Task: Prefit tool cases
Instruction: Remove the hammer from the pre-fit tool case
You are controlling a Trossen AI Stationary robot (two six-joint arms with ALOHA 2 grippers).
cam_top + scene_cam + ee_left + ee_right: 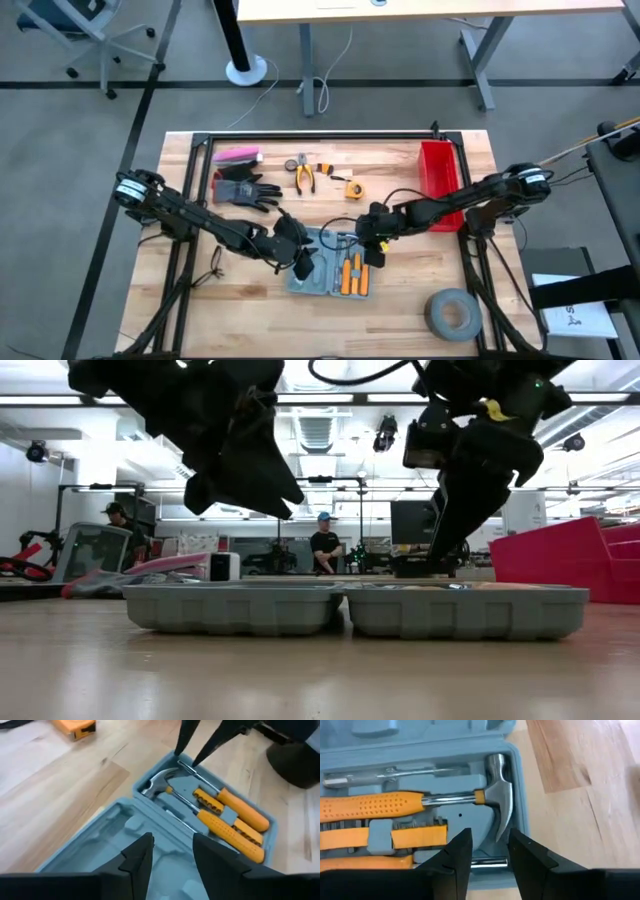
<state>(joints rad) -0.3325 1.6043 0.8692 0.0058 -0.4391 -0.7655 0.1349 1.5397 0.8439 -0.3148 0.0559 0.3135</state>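
1. The left gripper, fingers parted and empty, hovers over the empty half of the open grey-blue plastic tool case.
2. The right gripper, also parted and empty, hangs just above the orange-handled steel hammer in the other half.

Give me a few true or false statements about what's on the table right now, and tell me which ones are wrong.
1. The tool case lies open on the table. True.
2. A hammer sits in one half of the case. True.
3. The red bin stands on the left arm's side of the table. False: it is on the right arm's side.
4. The left gripper is clamped on a screwdriver. False: it hangs open over the empty half, holding nothing.
5. The tape roll lies inside the case. False: it lies on the table outside it.
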